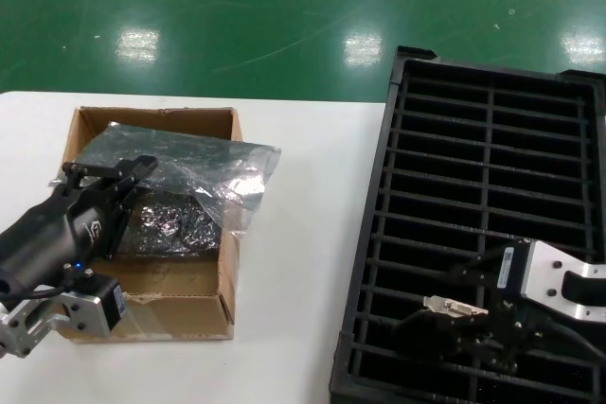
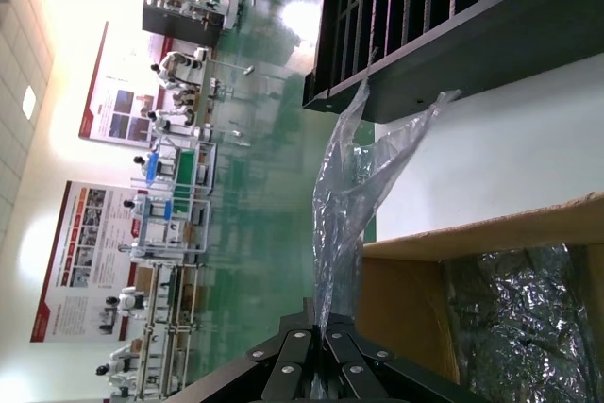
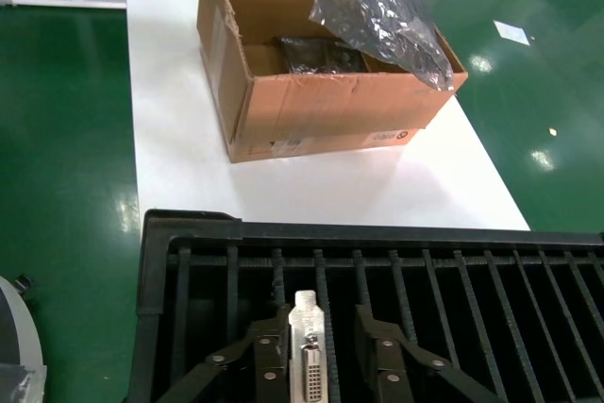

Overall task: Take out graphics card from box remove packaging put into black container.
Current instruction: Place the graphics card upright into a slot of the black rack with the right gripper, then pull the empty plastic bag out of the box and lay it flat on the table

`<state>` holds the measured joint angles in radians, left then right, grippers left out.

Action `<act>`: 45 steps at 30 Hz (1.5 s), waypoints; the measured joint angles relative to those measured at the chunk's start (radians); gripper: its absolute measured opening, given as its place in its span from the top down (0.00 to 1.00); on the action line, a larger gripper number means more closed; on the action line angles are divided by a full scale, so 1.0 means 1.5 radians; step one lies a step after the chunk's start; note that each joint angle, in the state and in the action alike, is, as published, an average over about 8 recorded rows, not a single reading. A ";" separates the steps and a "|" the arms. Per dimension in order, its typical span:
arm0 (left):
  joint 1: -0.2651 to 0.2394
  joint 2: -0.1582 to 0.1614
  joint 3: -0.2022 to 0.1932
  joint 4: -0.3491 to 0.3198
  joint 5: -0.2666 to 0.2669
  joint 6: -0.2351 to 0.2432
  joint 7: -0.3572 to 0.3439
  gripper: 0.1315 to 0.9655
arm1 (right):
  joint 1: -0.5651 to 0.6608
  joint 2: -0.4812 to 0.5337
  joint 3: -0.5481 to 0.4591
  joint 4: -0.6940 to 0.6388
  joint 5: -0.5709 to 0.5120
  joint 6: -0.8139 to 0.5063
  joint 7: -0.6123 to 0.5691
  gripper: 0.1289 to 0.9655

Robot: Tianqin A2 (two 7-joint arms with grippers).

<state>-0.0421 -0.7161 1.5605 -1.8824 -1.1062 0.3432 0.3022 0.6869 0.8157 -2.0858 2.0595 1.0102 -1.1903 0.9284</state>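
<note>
Pinching the crinkly silver plastic bag (image 1: 222,172) over the brown cardboard box (image 1: 151,314), the left tool (image 1: 112,177) sits at nine o'clock. The right tool (image 3: 321,351) opens around the flat dark card's silver metal end (image 3: 309,351) above the big black slotted tray (image 1: 492,139) at four o'clock.

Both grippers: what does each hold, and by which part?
Left gripper pinches the crinkly translucent plastic bag by one edge. Right gripper holds nothing, releasing the dark graphics card near its silver bracket end.

From the head we look forward and down on the table (image 1: 284,234), with the box (image 1: 151,309) on our left and the black container (image 1: 492,139) on our right. Our left wrist view sits just above the box (image 2: 491,233), facing out past the packaging (image 2: 359,176) toward the container (image 2: 453,35). Our right wrist view looks across the container (image 3: 189,233) to the box (image 3: 321,110). All three share box and container.
</note>
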 joint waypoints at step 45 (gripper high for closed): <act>-0.049 0.057 -0.031 -0.039 -0.017 0.136 -0.185 0.99 | -0.189 0.054 0.181 -0.001 0.054 0.234 -0.047 0.04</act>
<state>-0.1158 -0.6299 1.5133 -1.9407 -1.1311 0.5465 0.0253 0.4033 0.8971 -1.8145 2.0581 1.0913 -0.8400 0.8585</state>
